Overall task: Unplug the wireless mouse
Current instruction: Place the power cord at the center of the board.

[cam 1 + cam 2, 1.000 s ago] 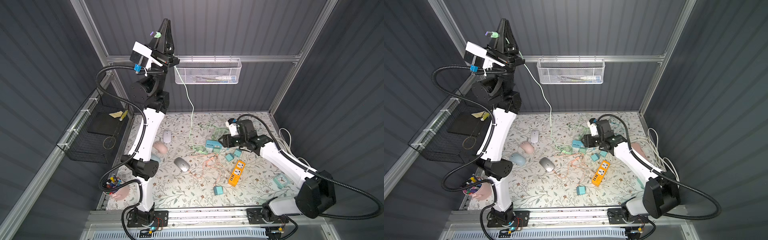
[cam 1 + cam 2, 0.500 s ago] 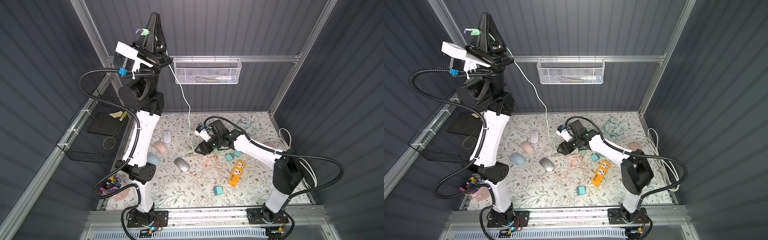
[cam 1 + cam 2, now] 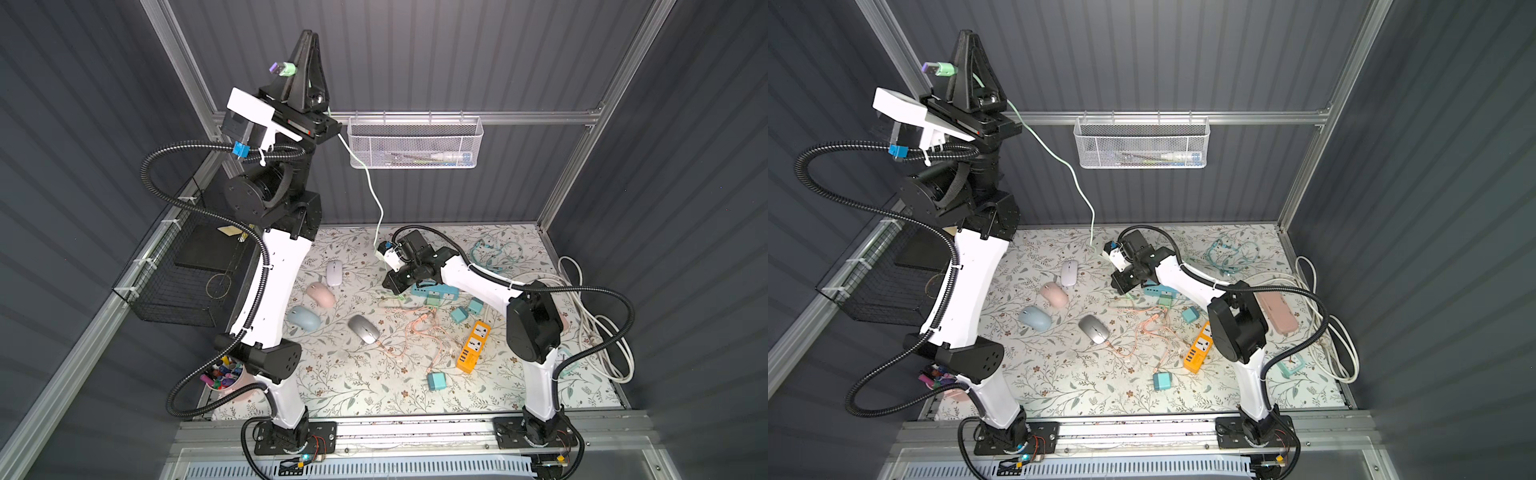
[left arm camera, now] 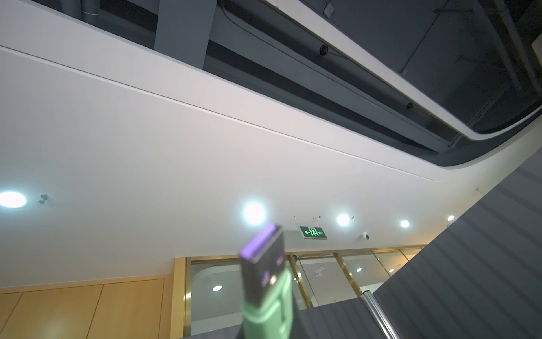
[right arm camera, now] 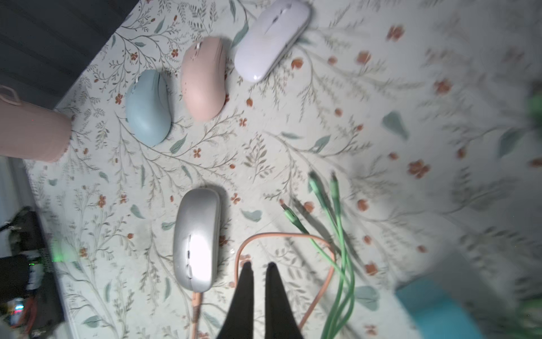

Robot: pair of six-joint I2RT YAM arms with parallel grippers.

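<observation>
Grey ribbed walls close in a floral-print mat (image 3: 353,386). My left gripper (image 3: 308,45) is raised high, its fingers clamped on a mint-green USB plug with a purple tip (image 4: 265,278). The plug's pale green cable (image 3: 381,212) drops to the mat, where thin green plug ends (image 5: 316,185) lie loose. Past the plug, the left wrist view shows a green exit sign (image 4: 313,232) on the ceiling, with an arrow and a running figure; its characters are too small to read. My right gripper (image 5: 259,267) sits low over the mat, black fingers drawn nearly together with nothing between them. The silver oval wireless mouse (image 5: 196,239) lies just beside those fingers, a peach cable (image 5: 196,308) plugged into its end. That cable arcs around my fingertips in the right wrist view, and green strands cross it. Beyond lie a flat white mouse (image 5: 271,39), a pink mouse (image 5: 203,79) and a pale blue mouse (image 5: 148,108). The orange power strip (image 3: 473,347) carries markings too small to read. A white mesh basket (image 3: 415,133) hangs on the back wall.
</observation>
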